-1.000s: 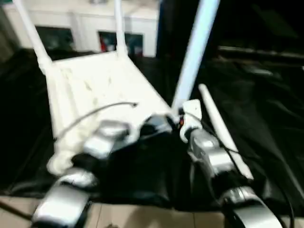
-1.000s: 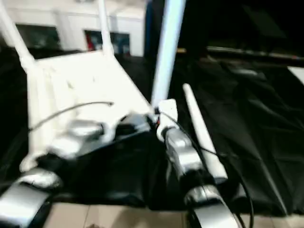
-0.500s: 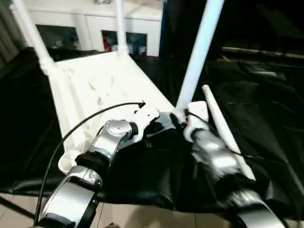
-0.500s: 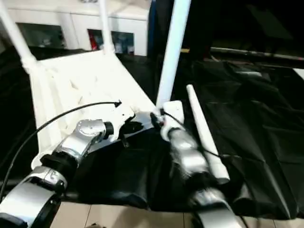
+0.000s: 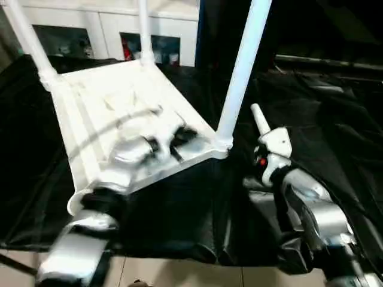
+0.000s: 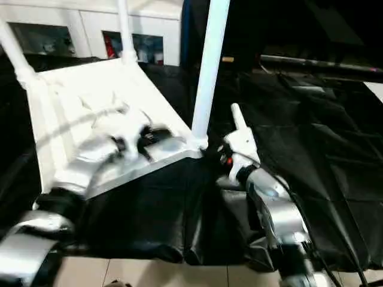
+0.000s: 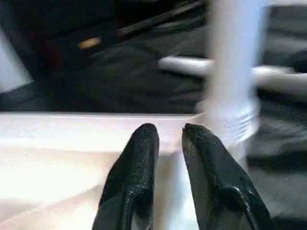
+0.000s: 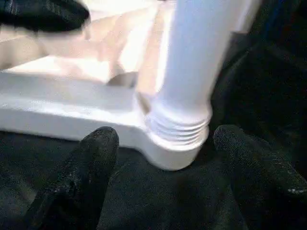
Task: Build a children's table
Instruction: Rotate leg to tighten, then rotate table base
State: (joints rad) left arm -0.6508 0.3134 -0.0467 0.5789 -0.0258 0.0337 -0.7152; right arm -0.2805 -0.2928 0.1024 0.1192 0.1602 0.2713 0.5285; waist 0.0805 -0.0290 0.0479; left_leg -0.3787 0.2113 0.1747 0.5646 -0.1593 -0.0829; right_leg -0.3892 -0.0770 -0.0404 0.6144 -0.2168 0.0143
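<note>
3 legs (image 5: 239, 78) upright in tabletop (image 5: 119, 101); right gripper (image 8: 165, 143) spread.

Two black fingers (image 7: 136, 177) of the left gripper (image 7: 168, 136) rise with a narrow gap between them, nothing held there. They hover over the white table top (image 7: 62, 143) near its corner socket, where an upright white leg (image 7: 233, 72) stands (threads show at its base). Beyond, a loose leg (image 7: 184, 64) lies on the black cloth (image 7: 120, 81).

No legible text, labels, brands or numbers anywhere in these frames; nothing readable on any surface or part.
</note>
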